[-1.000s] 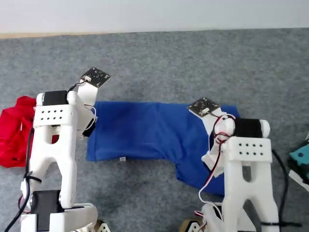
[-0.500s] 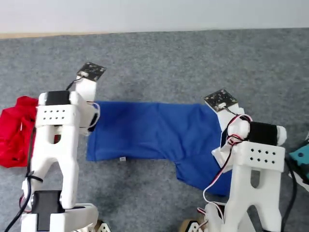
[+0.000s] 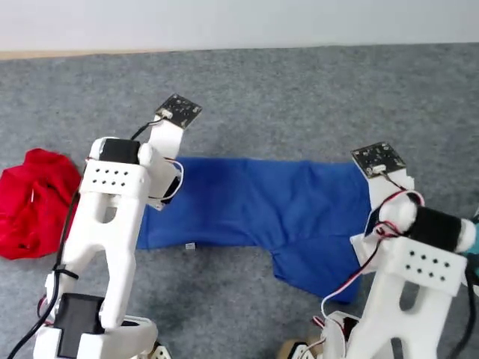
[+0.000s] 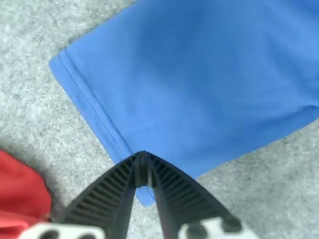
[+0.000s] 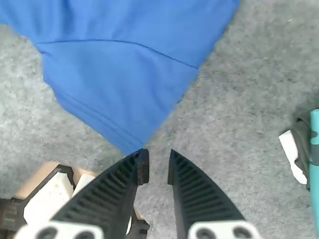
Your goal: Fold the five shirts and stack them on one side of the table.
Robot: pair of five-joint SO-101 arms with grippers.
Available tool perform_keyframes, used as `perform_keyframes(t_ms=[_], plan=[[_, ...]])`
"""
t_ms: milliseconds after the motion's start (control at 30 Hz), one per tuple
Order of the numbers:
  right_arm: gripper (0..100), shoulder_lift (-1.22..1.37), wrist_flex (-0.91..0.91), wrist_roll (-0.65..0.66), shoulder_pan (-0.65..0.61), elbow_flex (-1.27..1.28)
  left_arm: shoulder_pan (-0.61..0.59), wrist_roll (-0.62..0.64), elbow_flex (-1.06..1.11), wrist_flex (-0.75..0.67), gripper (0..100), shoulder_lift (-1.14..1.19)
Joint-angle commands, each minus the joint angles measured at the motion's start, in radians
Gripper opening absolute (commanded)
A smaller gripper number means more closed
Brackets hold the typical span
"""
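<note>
Red shirt [image 3: 34, 202] lies crumpled at the left edge of the grey tabletop [image 3: 299, 97]. Beside it the left hand [image 4: 144, 160] — closed tight — hangs over the hem of the blue shirt [image 3: 254, 202], spread flat mid-tabletop. Its small white tag [image 3: 190, 246] is unreadable. The right hand [image 5: 155, 162], narrowly parted, hovers just off the sleeve tip — a teal thing [image 5: 314, 149] lies beyond.
</note>
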Motion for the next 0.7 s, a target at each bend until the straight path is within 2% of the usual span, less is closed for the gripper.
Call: perform_keyframes(t_ms=[0, 100, 200, 333, 467, 600, 667], plan=[[6.9, -0.064, 0.015, 0.003, 0.008, -0.049, 0.003, 0.009, -0.030, -0.008, 0, -0.034], [6.9, -0.134, 0.016, 0.003, 0.050, -0.049, 0.012, 0.011, -0.035, -0.008, 0, -0.038], [6.8, -0.222, 0.016, 0.003, 0.154, -0.049, 0.068, 0.011, -0.054, -0.008, 0, -0.038], [6.8, -0.352, 0.008, 0.008, 0.351, -0.049, 0.218, 0.011, -0.105, -0.023, 0, -0.035], [6.7, -0.453, 0.007, 0.009, 0.516, -0.048, 0.385, 0.011, -0.136, -0.101, 0, -0.029], [0.9, -0.526, 0.005, 0.009, 0.590, -0.048, 0.552, 0.012, -0.133, -0.184, 0, -0.028], [1.1, -0.558, 0.005, 0.005, 0.625, -0.048, 0.632, 0.040, -0.130, -0.199, 0, -0.026]])
